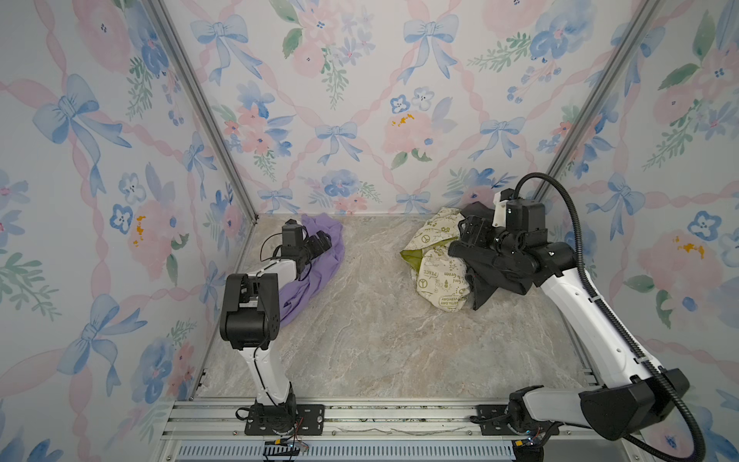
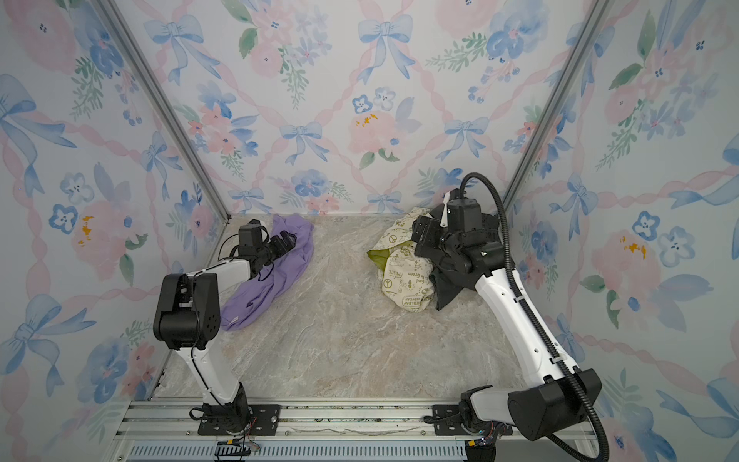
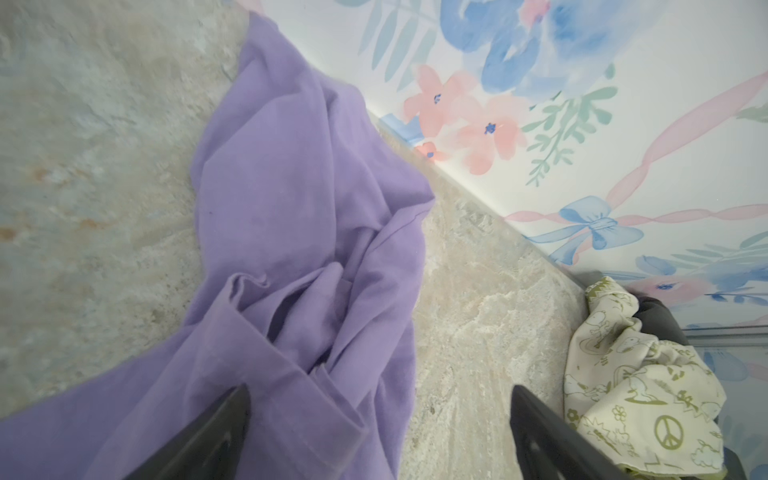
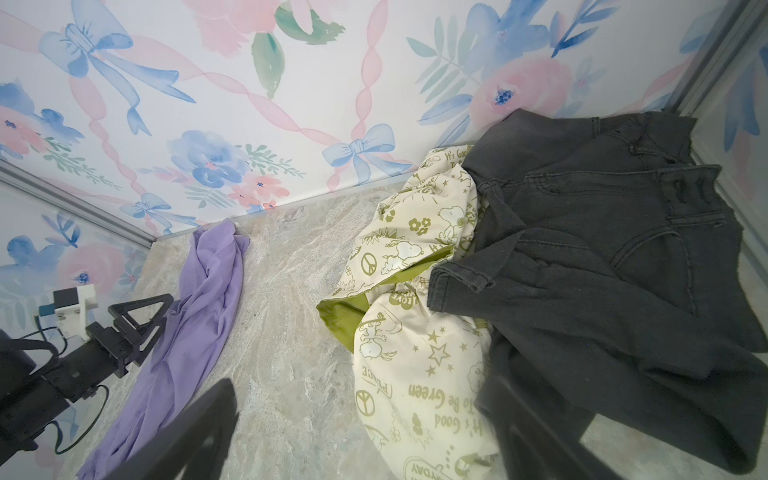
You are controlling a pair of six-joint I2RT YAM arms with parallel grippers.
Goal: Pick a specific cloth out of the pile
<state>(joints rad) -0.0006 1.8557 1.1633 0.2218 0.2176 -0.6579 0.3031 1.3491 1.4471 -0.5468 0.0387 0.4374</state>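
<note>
The lavender cloth [image 1: 320, 272] [image 2: 276, 276] lies stretched out on the marble table at the back left, apart from the pile. My left gripper [image 1: 320, 242] [image 3: 380, 390] hovers open just over its far end, jaws wide and nothing pinched between them; the right wrist view shows this gripper [image 4: 164, 309] beside the cloth [image 4: 208, 299]. The pile [image 1: 436, 264] sits at the back right: a cream peace-sign cloth [image 4: 415, 374] with lime lining and a dark grey garment [image 4: 582, 270]. My right gripper [image 1: 468, 230] [image 4: 363, 388] stands open above the pile, holding nothing.
Floral-papered walls close in the table on three sides, with aluminium posts [image 1: 208, 120] in the back corners. A bare strip of marble table [image 1: 380, 340] separates the cloth from the pile. The arm bases stand on a metal rail [image 1: 380, 416] at the front.
</note>
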